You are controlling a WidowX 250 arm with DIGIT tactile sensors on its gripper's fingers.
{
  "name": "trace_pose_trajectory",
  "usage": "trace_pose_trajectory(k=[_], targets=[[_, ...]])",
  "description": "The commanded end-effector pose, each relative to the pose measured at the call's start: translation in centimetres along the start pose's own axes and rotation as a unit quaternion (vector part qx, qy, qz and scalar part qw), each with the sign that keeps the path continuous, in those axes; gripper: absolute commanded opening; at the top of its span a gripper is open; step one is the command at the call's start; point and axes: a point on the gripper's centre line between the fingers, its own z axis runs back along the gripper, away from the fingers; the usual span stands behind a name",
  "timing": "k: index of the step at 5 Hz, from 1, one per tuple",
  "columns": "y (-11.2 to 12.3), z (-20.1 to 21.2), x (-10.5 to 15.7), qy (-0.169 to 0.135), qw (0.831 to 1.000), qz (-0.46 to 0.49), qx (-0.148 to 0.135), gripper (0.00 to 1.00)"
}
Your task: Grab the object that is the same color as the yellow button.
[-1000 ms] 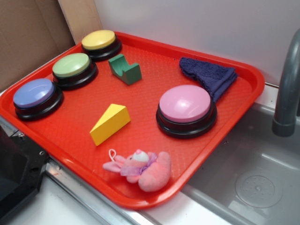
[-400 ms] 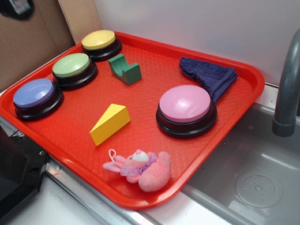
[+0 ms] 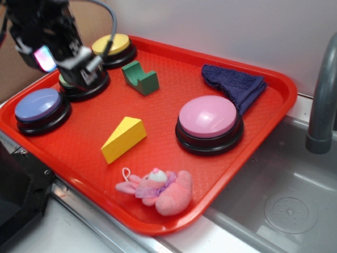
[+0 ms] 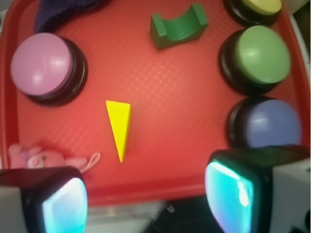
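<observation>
Red tray (image 3: 263,113) beside a steel sink (image 3: 284,200). Yellow wedge (image 3: 124,138) lies mid-tray, untouched. Pincer (image 4: 141,194) hovers wide open, empty, partly hiding the green button (image 3: 84,87); yellow button (image 3: 111,45) behind.

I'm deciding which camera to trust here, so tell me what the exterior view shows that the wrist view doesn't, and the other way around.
Only the exterior view shows the grey faucet, the sink basin and the arm's body above the green button; it also shows the purple cloth and pink plush whole.

Only the wrist view looks straight down between the open end effector fingers.

Both share the red tray, the yellow wedge, the yellow button, the blue button, the pink button and the green notched block.
</observation>
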Motion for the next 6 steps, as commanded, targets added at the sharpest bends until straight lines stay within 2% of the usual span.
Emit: trace_pose_trajectory(k=[1,3,4,5,6], targets=[[-1.5,-5.9,1.3,-0.026,0.998,0.047,-0.015,1.00],[-1.8,-9.6,1.9,-0.036,0.998,0.050,-0.001,1.00],[-1.7,-10.0,1.8,-0.043,0.997,0.059,-0.002,0.69],[-1.8,-10.7,1.9,-0.037,0.997,0.060,0.004,0.00],[-1.4,-8.9,2.3,-0.052,0.997,0.061,-0.004,0.00]])
